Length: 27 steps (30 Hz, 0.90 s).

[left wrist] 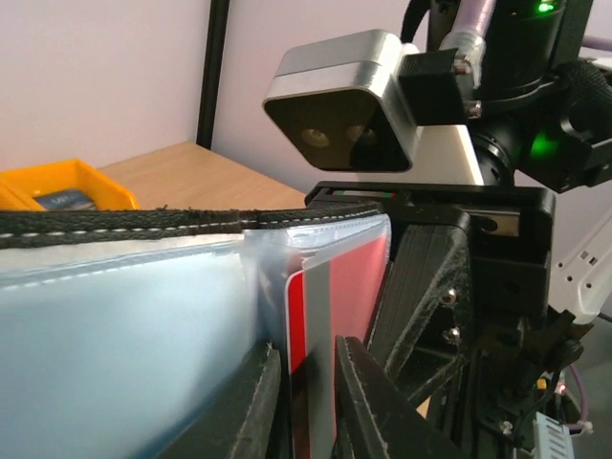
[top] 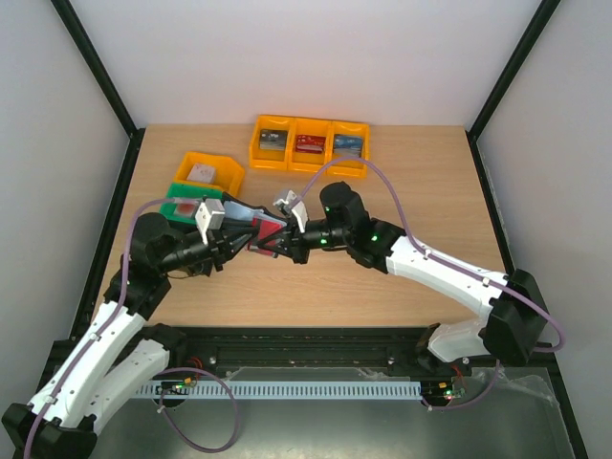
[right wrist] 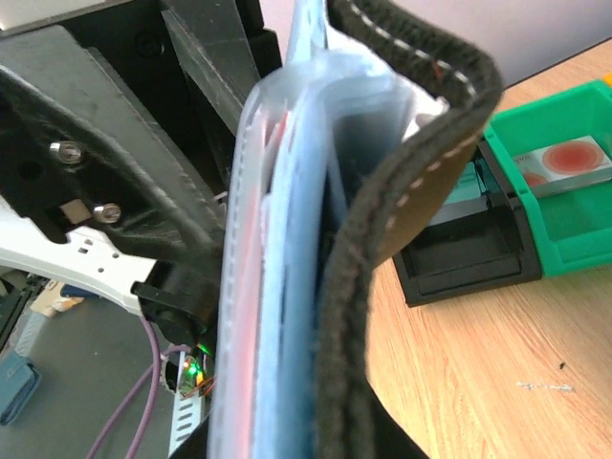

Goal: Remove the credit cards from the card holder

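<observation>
My right fingers [left wrist: 426,277] clamp the card holder [left wrist: 143,222]. My left fingers [left wrist: 251,411] straddle the red card [left wrist: 359,277] inside its clear pocket [left wrist: 115,325], though I cannot tell if they grip it. A green bin [right wrist: 564,206] sits on the desk [right wrist: 497,363] beyond.

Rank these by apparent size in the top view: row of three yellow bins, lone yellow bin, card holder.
1. row of three yellow bins
2. lone yellow bin
3. card holder, smallest showing, but it is partly hidden, so the margin is unsure.
</observation>
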Motion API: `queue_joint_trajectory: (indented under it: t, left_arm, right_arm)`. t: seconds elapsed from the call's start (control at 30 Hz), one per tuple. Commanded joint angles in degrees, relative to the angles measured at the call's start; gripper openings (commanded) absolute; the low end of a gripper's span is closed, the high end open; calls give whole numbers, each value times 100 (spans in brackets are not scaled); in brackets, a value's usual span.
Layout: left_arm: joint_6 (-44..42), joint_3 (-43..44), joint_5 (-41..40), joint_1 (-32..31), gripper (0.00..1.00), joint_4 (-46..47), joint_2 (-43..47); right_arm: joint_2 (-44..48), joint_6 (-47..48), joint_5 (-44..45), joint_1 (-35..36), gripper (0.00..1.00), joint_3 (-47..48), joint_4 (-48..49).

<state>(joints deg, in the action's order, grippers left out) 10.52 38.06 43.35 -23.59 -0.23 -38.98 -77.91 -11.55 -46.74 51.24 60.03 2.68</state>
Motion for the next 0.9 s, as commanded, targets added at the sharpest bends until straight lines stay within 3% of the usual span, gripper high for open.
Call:
queue_joint_trajectory:
  t: [0.0, 0.07, 0.23, 0.37, 0.53, 0.87]
  left_arm:
    - [-270, -133, 1713, -531, 9, 55, -14]
    - [-226, -184, 1872, -532, 2, 134, 50]
    - [246, -343, 1922, -519, 2, 468, 234]
    - [1222, -665, 1494, -329, 2, 1005, 327]
    - [2861, -1577, 1220, -6, 2, 2502, 329]
    - [3117, -1943, 1292, 112, 2, 3002, 372]
  right_arm:
    - [-228, 222, -86, 466, 2, 413, 531]
    - [-197, 218, -128, 466, 2, 394, 563]
    - [-19, 291, -92, 429, 2, 236, 572]
    - [165, 194, -147, 300, 11, -218, 665]
    - [425, 9, -359, 172, 21, -839, 756]
    - [675, -386, -919, -378, 34, -1681, 1454]
